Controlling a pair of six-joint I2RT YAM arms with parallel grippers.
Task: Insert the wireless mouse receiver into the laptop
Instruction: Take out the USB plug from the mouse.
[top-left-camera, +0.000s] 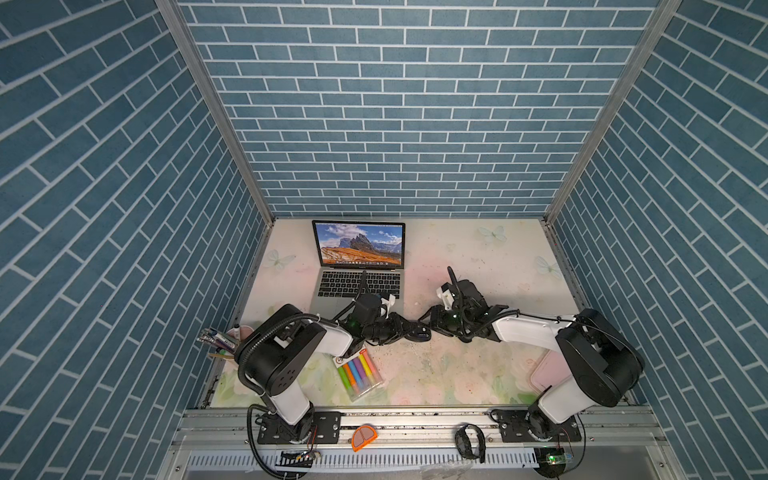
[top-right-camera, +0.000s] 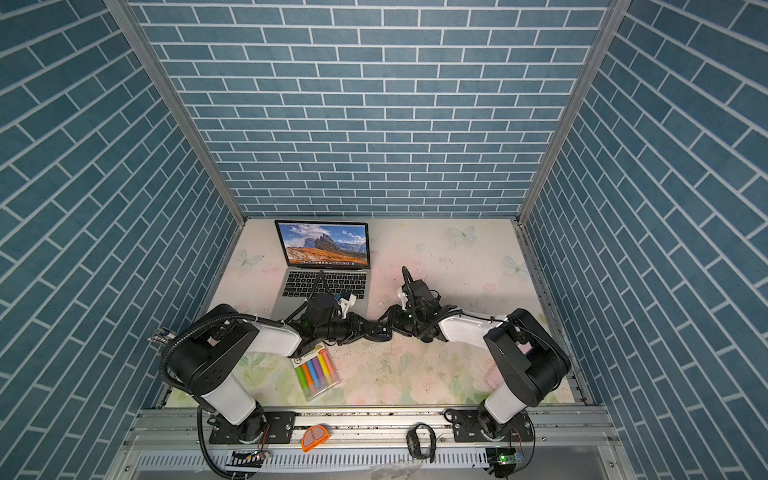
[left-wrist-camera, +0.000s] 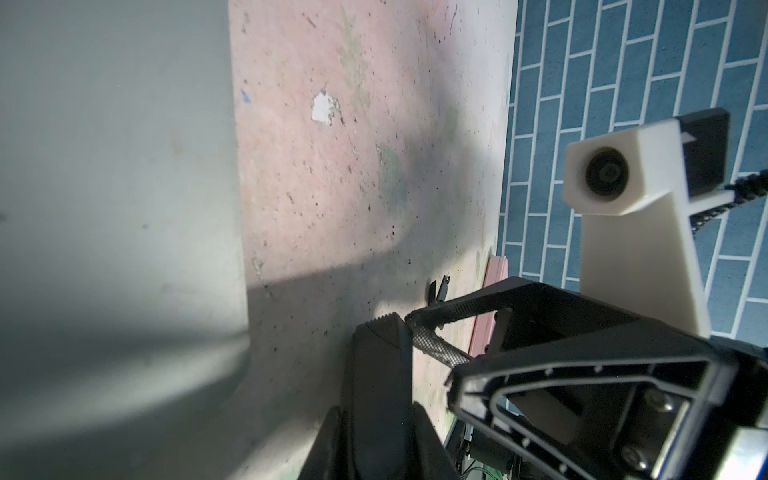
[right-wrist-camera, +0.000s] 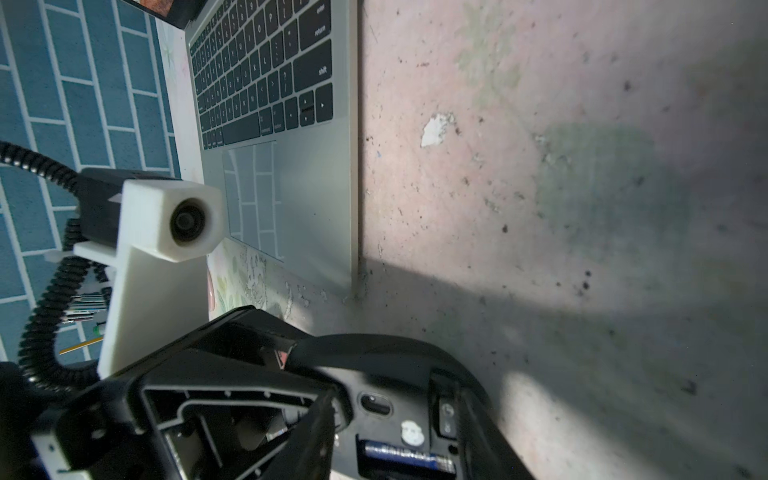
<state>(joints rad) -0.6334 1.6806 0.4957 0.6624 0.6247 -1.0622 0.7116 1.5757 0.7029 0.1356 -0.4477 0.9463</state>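
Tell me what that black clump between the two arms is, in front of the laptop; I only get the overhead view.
Observer: The right wrist view shows it is the mouse, underside turned to that camera.
Operator: Closed up or opened?
Observer: Opened: a battery lies exposed in its underside.
Operator: Is the receiver plugged in yet?
Observer: Not that I see. Up close, the laptop edge beside the arrow keys has nothing sticking out, and I cannot find the receiver in any view.
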